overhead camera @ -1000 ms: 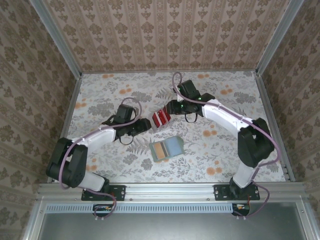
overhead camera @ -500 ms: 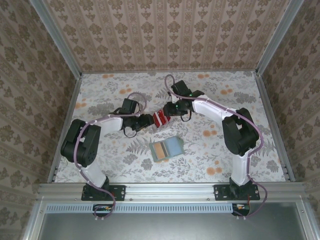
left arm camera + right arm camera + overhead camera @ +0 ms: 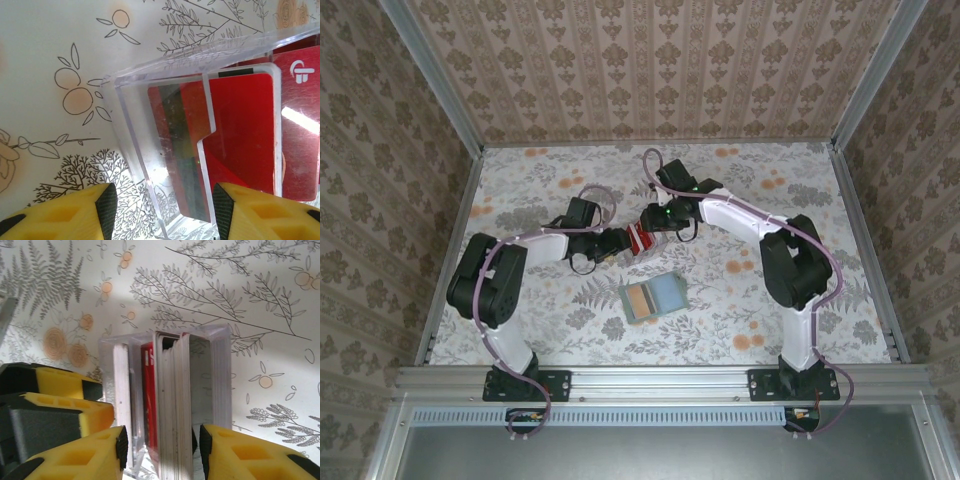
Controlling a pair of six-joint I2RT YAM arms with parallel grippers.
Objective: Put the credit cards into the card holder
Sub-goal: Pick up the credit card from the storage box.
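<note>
The credit cards (image 3: 640,238) are a stack of red cards standing in a clear plastic case (image 3: 130,110) at mid-table. My left gripper (image 3: 620,243) is at the case's left end. In the left wrist view it (image 3: 162,215) is open, its yellow fingers straddling the case end, and the red cards (image 3: 240,130) show through the plastic. My right gripper (image 3: 655,222) comes in from the far right. It (image 3: 161,450) is open astride the cards (image 3: 170,405), with small gaps on both sides. The card holder (image 3: 652,297) lies open and flat nearer the arms, untouched.
Patterned walls enclose the floral table (image 3: 770,200) on three sides. The left gripper's yellow fingers (image 3: 55,395) sit close beside the right gripper's left finger. Bare tabletop lies right of the card holder and toward the back.
Both arms have closed in on the card case, the left gripper moving right and the right gripper moving left. The case and the card holder have stayed put.
</note>
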